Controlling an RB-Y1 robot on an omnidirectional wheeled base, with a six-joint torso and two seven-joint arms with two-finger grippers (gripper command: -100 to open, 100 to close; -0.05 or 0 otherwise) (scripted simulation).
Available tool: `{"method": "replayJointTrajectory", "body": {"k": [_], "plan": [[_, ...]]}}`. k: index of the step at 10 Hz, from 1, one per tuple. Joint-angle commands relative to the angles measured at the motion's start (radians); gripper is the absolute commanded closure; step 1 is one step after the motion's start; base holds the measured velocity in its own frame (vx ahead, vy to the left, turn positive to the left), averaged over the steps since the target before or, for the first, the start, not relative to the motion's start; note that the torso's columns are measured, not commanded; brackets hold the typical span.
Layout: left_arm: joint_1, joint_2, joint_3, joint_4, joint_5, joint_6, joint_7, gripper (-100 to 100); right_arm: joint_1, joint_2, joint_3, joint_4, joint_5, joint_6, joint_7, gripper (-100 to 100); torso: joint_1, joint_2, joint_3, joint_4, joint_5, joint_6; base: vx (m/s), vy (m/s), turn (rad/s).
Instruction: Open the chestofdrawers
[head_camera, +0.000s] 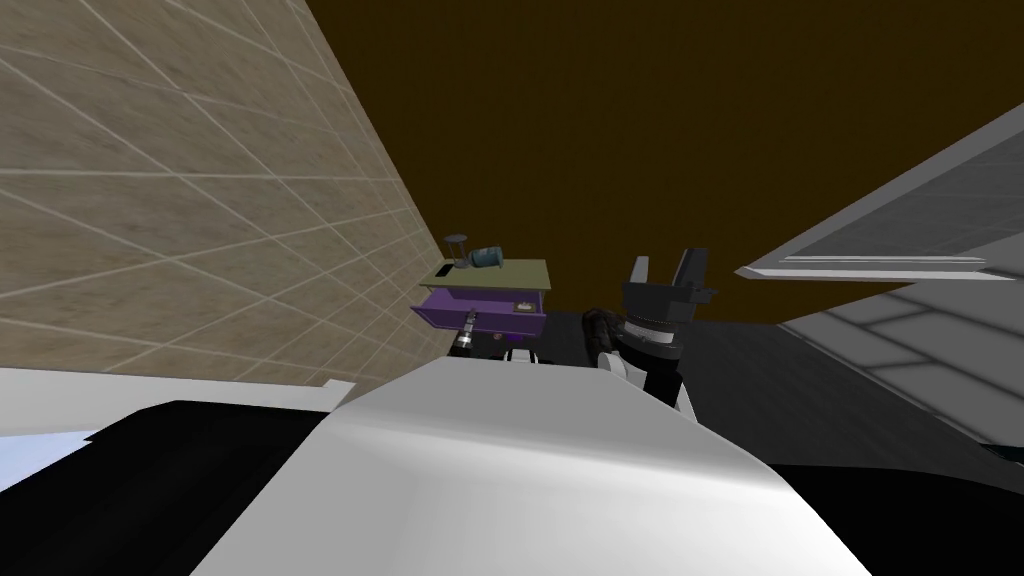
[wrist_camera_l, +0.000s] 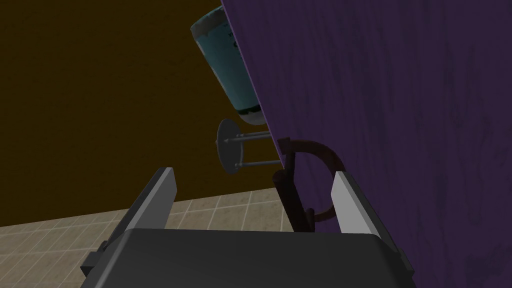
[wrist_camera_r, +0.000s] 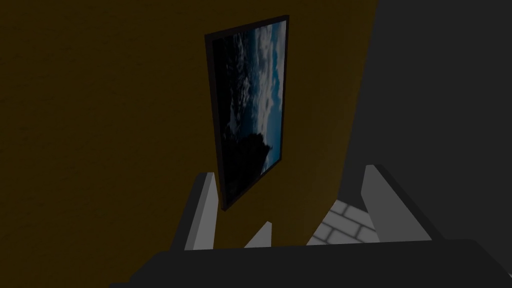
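Left pincer (wrist_camera_l: 253, 174): dark body in the foreground of the left wrist view, its two grey fingers (wrist_camera_l: 350, 200) spread wide and clamped on nothing. A dark ring-shaped handle (wrist_camera_l: 320, 152) lies between them, close against the finger nearest the purple front; contact between that finger and the ring cannot be confirmed. The handle is mounted on the purple front of the chest of drawers (head_camera: 485, 308), which in the head view sits slightly left of the picture's centre, small, against a brown wall (head_camera: 650, 120). Whether a drawer is drawn out cannot be determined. The chest carries an olive top (head_camera: 510, 272). On that top lies a blue-green jar (head_camera: 487, 258) on its side. A small grey stand (head_camera: 457, 247), two discs joined by thin rods, stands at 9 o'clock of the jar, just beside it. Right pincer (head_camera: 668, 268): raised at 3 o'clock of the chest and well apart from it, fingers parted, holding nothing.
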Motion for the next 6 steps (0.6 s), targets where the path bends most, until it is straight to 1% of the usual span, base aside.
{"method": "replayJointTrajectory", "body": {"k": [1,2,3,5,6], "plan": [[-0.041,0.021,0.005,-0.034,0.006,0.070,0.024,-100,0.000,0.000,0.000,0.000,0.000,0.000,0.000,0,0.000,0.000,0.000,0.000,0.000,0.000,-0.092,-0.029,0.001],[-0.054,0.029,0.007,-0.049,0.008,0.096,0.032,-100,0.000,0.000,0.000,0.000,0.000,0.000,0.000,0,0.000,0.000,0.000,0.000,0.000,0.000,-0.082,-0.022,-0.004],[-0.054,0.029,0.007,-0.049,0.008,0.101,0.032,-100,0.000,0.000,0.000,0.000,0.000,0.000,0.000,0,0.000,0.000,0.000,0.000,0.000,0.000,-0.049,-0.015,-0.001],[-0.081,0.046,0.010,-0.078,0.012,0.156,0.050,-100,0.000,0.000,0.000,0.000,0.000,0.000,0.000,0,-0.002,0.003,0.001,0.003,-0.003,-0.001,-0.058,-0.021,-0.003],[-0.072,0.041,0.007,-0.054,0.011,0.137,0.047,-100,0.000,0.000,0.000,0.000,0.000,0.000,0.000,0,-0.003,0.005,0.002,0.005,-0.004,-0.001,-0.020,-0.009,-0.003]]}}
